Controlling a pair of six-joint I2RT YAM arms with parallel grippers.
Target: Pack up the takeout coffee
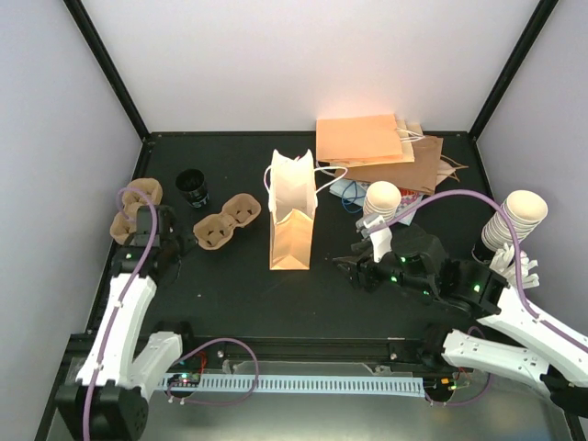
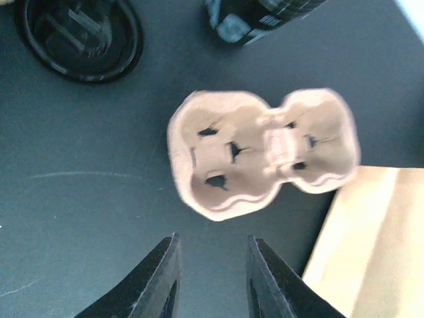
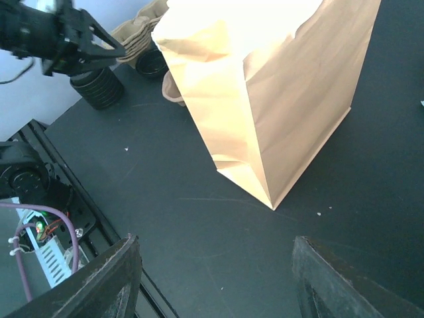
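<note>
The takeout coffee is out of view; no white cup with a black lid shows in any view. My left gripper (image 2: 213, 238) is open and empty. It hovers just short of a brown two-cup pulp carrier (image 2: 262, 159) that lies on the black mat. From above, the left gripper (image 1: 152, 241) is to the left of that carrier (image 1: 227, 220). An open paper bag (image 1: 292, 230) stands upright mid-table. My right gripper (image 3: 215, 244) is partly open over bare mat, with the bag (image 3: 278, 99) ahead of it. In the top view the right gripper (image 1: 349, 266) sits right of the bag.
More pulp carriers are stacked (image 1: 136, 209) at the far left. A black cylinder (image 1: 193, 188) stands behind the loose carrier, and a round black lid (image 2: 79, 36) lies near it. Lidless white cups stand in stacks (image 1: 381, 200) (image 1: 513, 220) on the right. Flat paper bags (image 1: 367, 142) lie at the back.
</note>
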